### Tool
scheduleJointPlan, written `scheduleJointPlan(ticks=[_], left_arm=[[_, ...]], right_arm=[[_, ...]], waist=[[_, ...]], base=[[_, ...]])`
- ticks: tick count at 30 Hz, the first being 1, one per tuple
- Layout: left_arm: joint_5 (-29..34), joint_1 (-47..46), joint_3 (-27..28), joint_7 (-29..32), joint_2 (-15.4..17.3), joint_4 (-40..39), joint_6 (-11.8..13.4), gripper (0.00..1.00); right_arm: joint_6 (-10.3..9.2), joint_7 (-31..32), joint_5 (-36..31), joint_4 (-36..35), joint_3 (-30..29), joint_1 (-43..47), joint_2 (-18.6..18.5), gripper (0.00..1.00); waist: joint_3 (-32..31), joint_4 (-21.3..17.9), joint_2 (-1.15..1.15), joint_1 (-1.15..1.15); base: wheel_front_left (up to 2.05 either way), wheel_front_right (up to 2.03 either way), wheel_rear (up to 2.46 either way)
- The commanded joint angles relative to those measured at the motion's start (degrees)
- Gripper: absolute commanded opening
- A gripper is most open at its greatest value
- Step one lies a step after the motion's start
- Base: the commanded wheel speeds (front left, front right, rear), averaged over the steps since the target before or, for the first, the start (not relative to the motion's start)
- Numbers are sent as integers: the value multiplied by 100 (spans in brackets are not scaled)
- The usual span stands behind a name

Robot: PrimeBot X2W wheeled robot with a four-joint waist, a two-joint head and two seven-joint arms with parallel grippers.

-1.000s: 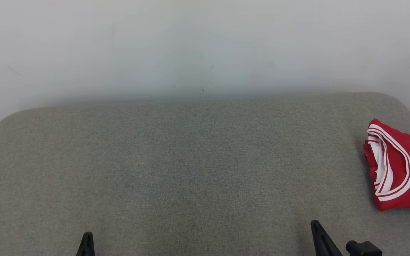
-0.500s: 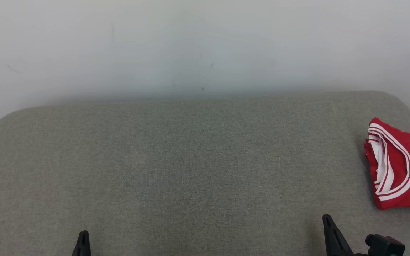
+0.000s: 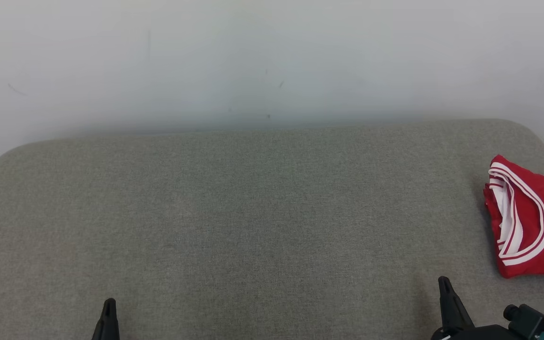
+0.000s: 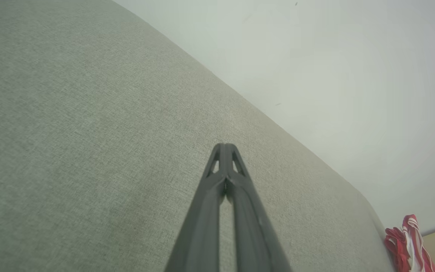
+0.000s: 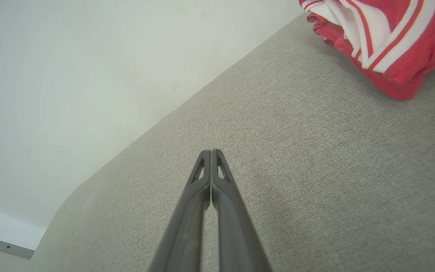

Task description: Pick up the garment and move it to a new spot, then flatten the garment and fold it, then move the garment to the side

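Note:
The garment [image 3: 531, 219] is a red jersey with white striped trim, lying folded at the far right of the grey fabric table [image 3: 262, 212], partly cut off by the head view's right edge. It also shows in the right wrist view as the garment [image 5: 387, 37] at the top right, and in the left wrist view as the garment [image 4: 410, 245] at the lower right. My left gripper [image 3: 108, 304] is shut near the front left, empty. My right gripper [image 3: 444, 282] is shut at the front right, empty, apart from the garment. Fingertips meet on the left gripper [image 4: 225, 145] and on the right gripper [image 5: 211, 152].
A pale wall [image 3: 272, 61] runs behind the table's far edge. The table's far corners are rounded. A strip of baseboard and floor [image 5: 10, 249] shows past the table's left end in the right wrist view.
My right gripper has shifted to the right and a little farther up the view. The left gripper has barely moved. The garment has stayed where it lies.

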Motion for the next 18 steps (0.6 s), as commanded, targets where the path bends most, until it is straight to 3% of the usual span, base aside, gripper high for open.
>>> scheduleJointPlan(ticks=[1, 18], left_arm=[[-249, -167, 37, 60, 23, -46, -31, 0], [-1530, -393, 112, 400, 30, 60, -124, 0]], right_arm=[[-3, 51, 264, -110, -50, -145, 0, 0], [-5, 382, 1562, -224, -232, -256, 8, 0]], waist=[[4, 0, 0, -1], [41, -4, 0, -1]], base=[[0, 0, 0], [0, 0, 0]])
